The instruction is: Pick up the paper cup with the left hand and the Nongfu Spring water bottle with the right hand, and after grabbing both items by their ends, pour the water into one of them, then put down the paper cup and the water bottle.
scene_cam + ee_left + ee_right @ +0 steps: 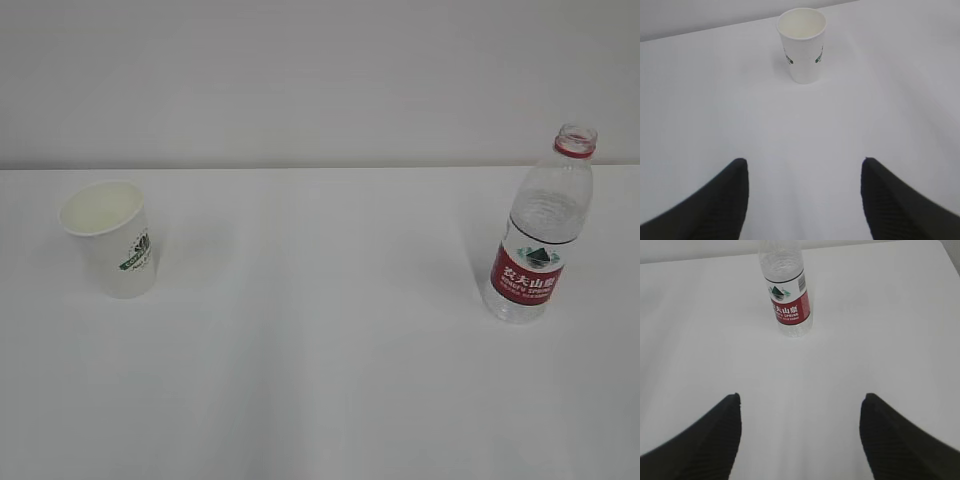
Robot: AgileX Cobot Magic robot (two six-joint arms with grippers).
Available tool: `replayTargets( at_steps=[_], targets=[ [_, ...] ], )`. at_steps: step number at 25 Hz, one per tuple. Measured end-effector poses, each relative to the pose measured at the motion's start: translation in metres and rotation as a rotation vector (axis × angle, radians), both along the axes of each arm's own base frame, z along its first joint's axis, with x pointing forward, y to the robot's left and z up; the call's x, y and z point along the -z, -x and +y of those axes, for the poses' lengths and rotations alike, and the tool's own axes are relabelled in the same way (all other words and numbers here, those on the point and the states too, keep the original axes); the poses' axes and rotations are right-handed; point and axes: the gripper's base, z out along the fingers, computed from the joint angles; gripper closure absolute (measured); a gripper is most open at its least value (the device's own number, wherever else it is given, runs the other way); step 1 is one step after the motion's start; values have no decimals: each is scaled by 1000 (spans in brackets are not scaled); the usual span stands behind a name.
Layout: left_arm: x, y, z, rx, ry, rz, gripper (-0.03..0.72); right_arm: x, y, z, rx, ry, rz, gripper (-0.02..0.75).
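The white paper cup [110, 238] with a green logo stands upright at the left of the white table, and its inside looks empty. In the left wrist view the paper cup [802, 44] is straight ahead and well beyond my left gripper [804, 161], which is open with nothing between its black fingers. The Nongfu Spring water bottle [540, 228] stands upright at the right, uncapped, red label facing the camera. Clear water shows inside it. My right gripper [800, 396] is open and empty, with the water bottle [787, 289] a good way ahead, slightly left. Neither arm shows in the exterior view.
The white table [320, 330] ends at a far edge against a pale wall [320, 70]. In the right wrist view the table's right corner [942, 250] lies far to the bottle's right.
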Motion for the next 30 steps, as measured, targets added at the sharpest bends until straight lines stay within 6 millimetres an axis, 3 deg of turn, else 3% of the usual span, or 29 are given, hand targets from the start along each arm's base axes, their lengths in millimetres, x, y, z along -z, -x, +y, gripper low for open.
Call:
replayTargets(
  at_steps=[30],
  targets=[
    [0,0,0,0,0,0,172,0,0,-1,4,6,0,183]
  ],
)
